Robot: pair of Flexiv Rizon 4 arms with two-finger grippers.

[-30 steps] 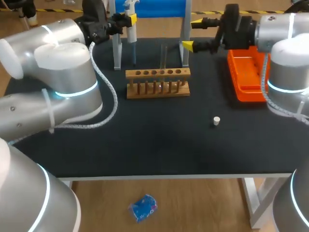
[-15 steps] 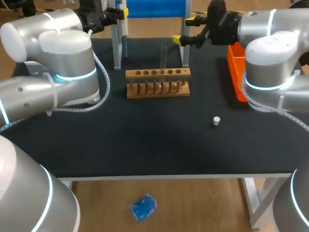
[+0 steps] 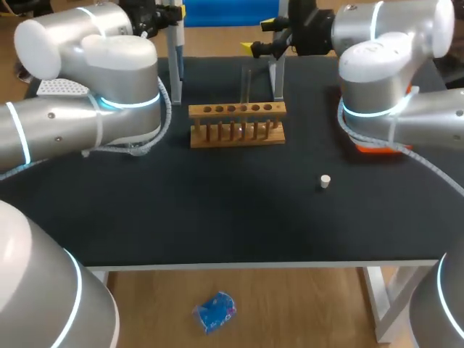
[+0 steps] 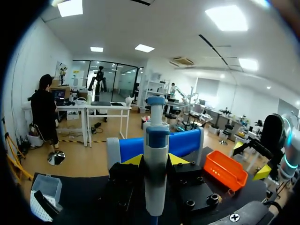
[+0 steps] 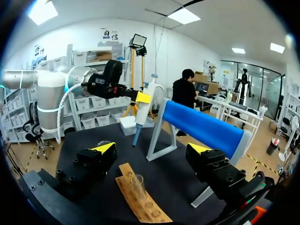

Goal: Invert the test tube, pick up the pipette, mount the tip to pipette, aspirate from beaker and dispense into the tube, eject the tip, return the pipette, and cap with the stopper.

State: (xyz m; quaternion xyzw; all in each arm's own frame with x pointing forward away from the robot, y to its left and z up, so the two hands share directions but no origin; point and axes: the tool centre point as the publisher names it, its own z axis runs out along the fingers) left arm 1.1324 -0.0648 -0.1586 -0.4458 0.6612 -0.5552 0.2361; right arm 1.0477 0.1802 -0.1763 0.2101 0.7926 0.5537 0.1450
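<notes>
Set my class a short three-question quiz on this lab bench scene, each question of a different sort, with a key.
1. True or false: the left tool is shut on the pipette.
2. Fill in: the right tool, with the test tube ahead of it in the wooden rack, is ____.
3. The white stopper lies: A on the table, apart from the rack; B in the rack; C on the test tube.
Key: 1 true; 2 open; 3 A.
</notes>
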